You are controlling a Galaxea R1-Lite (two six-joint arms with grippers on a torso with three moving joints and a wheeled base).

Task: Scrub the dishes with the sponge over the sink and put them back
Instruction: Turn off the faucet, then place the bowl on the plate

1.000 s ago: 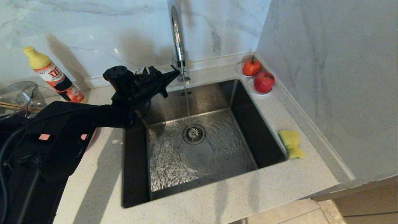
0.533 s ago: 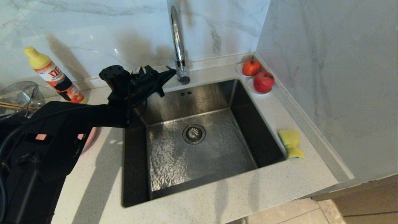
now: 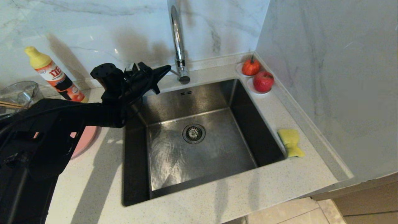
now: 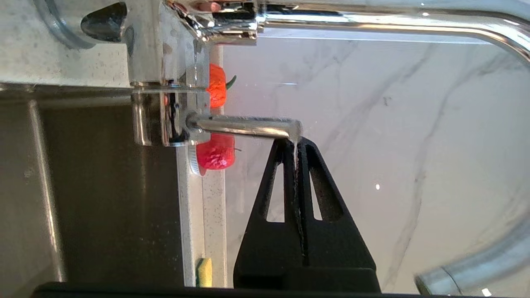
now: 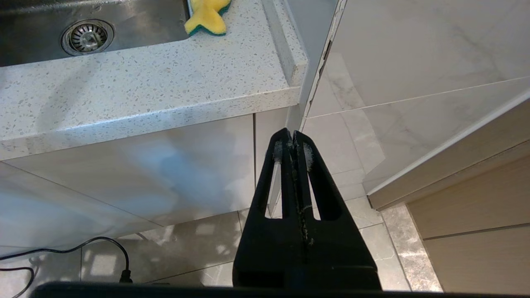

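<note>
- Our left gripper (image 3: 168,67) is raised over the sink's (image 3: 242,102) back-left corner, its fingers pressed together with nothing between them, the tips right at the end of the tap's lever (image 4: 244,126); whether they touch it we cannot tell.
- No water runs from the chrome tap (image 3: 178,46), and the basin floor around the drain strainer (image 3: 193,133) looks wet.
- The yellow sponge (image 3: 291,142) lies on the worktop (image 3: 217,199) just beside the sink's right rim, near the side wall.
- The pink plate (image 3: 84,140) sits on the worktop just left of the sink, mostly hidden under our left arm. We cannot make out the teal bowl.
- Our right gripper (image 5: 293,142), fingers pressed together and empty, hangs low in front of the cabinet, below the worktop's front edge and over the floor tiles.
- A detergent bottle (image 3: 53,74) stands against the back wall at the left, and a clear glass bowl (image 3: 17,93) sits at the far left edge.
- Two red fruits (image 3: 257,74) rest on small white dishes in the worktop's back-right corner.
</note>
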